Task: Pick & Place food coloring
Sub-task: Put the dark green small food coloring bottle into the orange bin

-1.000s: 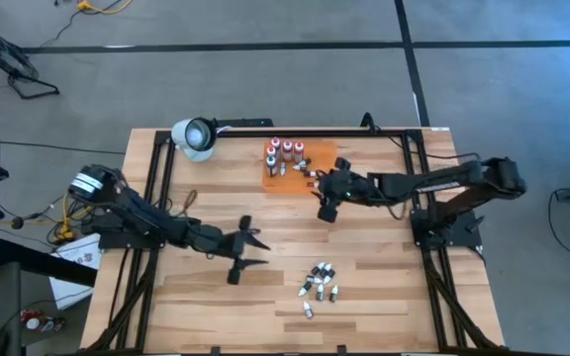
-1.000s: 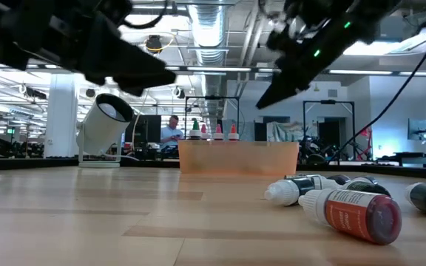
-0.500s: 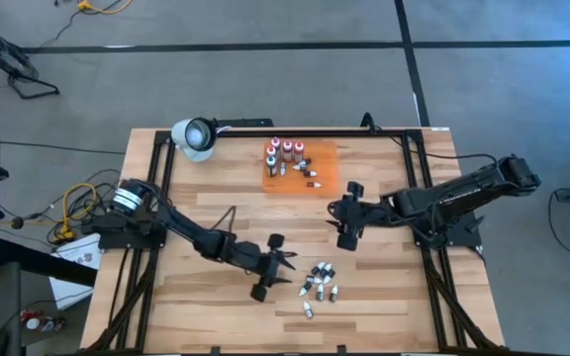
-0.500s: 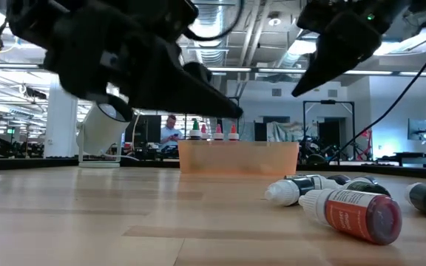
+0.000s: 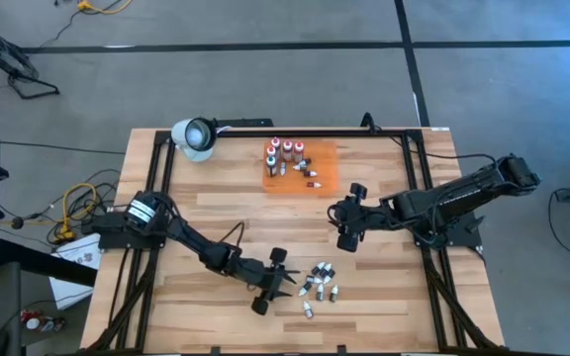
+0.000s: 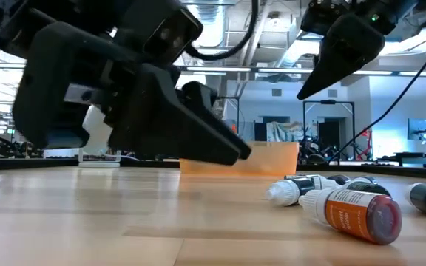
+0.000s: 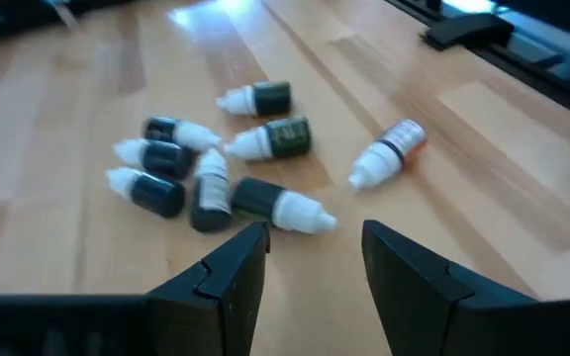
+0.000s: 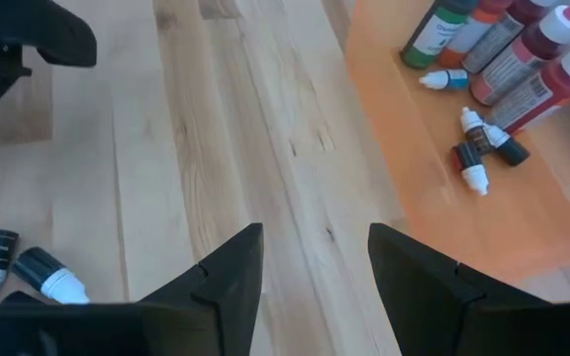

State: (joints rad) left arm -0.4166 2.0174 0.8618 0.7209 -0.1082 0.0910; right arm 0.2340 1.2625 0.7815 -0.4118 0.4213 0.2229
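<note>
several bottles already stand on the orange mat [image 5: 315, 170]; seven or so loose droppers [image 5: 319, 283] lie on the bench. left claw [image 5: 287, 285] open beside them, right claw [image 5: 347, 237] open, empty.

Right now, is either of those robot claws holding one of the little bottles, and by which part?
No, both are empty. The left gripper hangs open beside the loose bottles; the right gripper is open over bare table.
</note>
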